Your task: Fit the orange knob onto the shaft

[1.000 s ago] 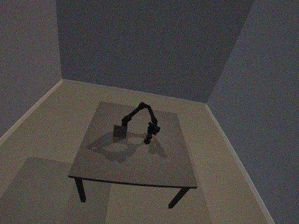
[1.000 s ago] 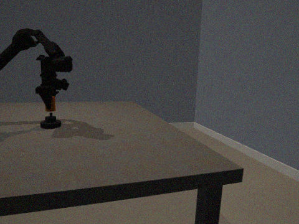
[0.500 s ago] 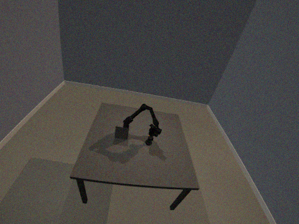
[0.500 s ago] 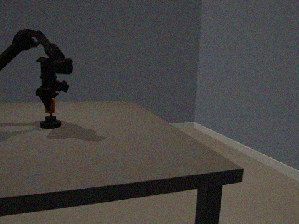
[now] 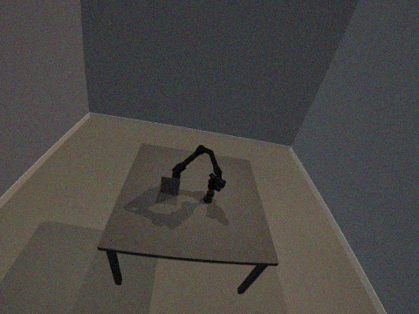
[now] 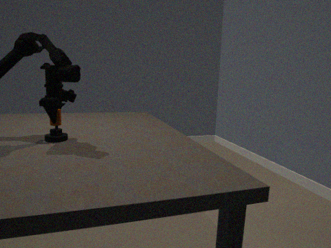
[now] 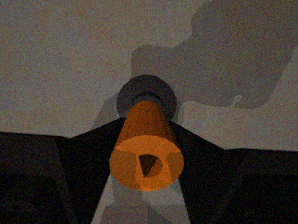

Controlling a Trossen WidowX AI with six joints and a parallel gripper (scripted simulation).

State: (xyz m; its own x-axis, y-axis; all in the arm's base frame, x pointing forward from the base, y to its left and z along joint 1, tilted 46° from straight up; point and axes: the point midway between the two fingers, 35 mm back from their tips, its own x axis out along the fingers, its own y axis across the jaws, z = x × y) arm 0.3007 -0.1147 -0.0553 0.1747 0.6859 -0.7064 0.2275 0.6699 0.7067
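Note:
The orange knob [image 6: 59, 116] [image 7: 146, 126] is upright between the fingers of my gripper [image 6: 54, 120] [image 7: 146, 123], which is shut on it. In the top view the gripper [image 5: 210, 193] is small and dark. The dark round pedestal [image 6: 56, 138] [image 7: 131, 89] [image 5: 208, 201] stands on the table directly below the knob. A short length of the thin shaft [image 6: 56, 127] shows between the knob's lower end and the pedestal's raised middle. Whether the shaft's tip is inside the hole cannot be told. In the wrist view the knob's top opening has a straight edge on its left.
The table [image 5: 188, 242] [image 6: 138, 172] carries the arm's block-shaped base [image 5: 170, 185], left of the pedestal in the top view. The arm arches from there to the pedestal. Shadows of the arm lie across the table around the pedestal.

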